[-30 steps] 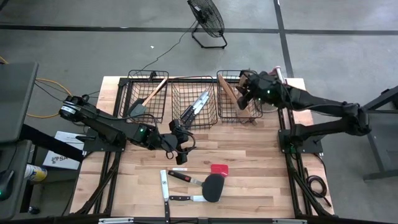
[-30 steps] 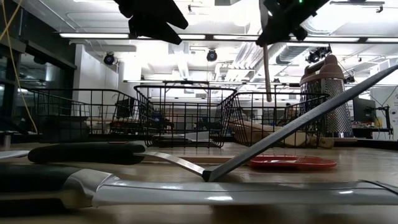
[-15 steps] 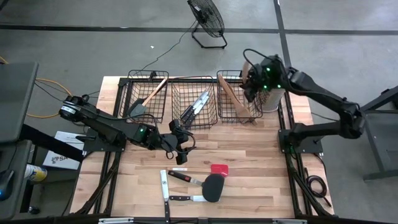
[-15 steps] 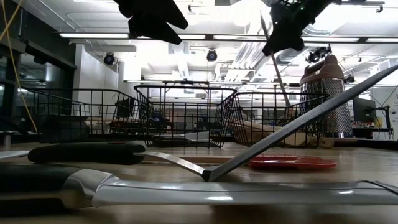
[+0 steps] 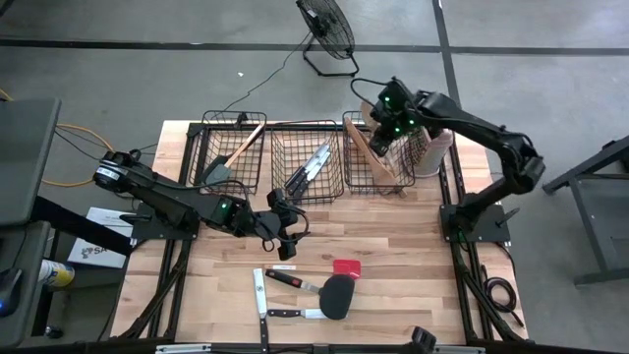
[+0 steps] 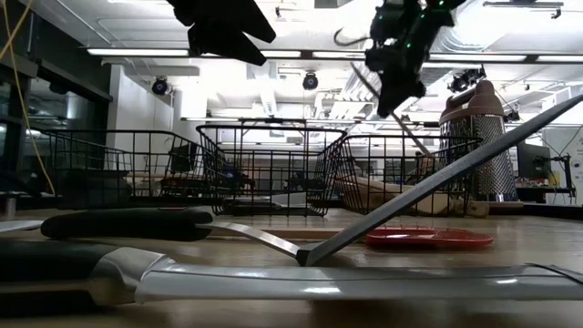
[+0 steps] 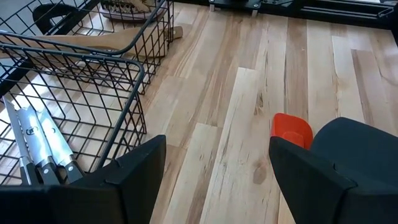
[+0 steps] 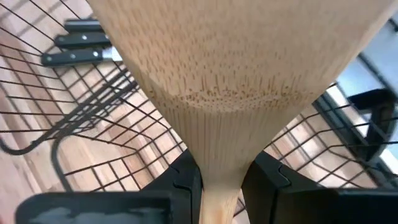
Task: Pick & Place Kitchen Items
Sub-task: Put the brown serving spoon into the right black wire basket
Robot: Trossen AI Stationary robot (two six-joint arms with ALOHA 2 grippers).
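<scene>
the right end effector (image 5: 389, 116) is gripping a wooden spatula (image 8: 236, 93) by its handle, blade fanning out ahead, over the right wire basket (image 5: 366, 175).

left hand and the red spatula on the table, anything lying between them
No: in the left wrist view only bare wooden table lies between the open left hand and the red spatula; the high view agrees.

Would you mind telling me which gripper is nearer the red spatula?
Left. The left gripper hovers beside the red spatula; the right gripper is over the far right basket.
</scene>
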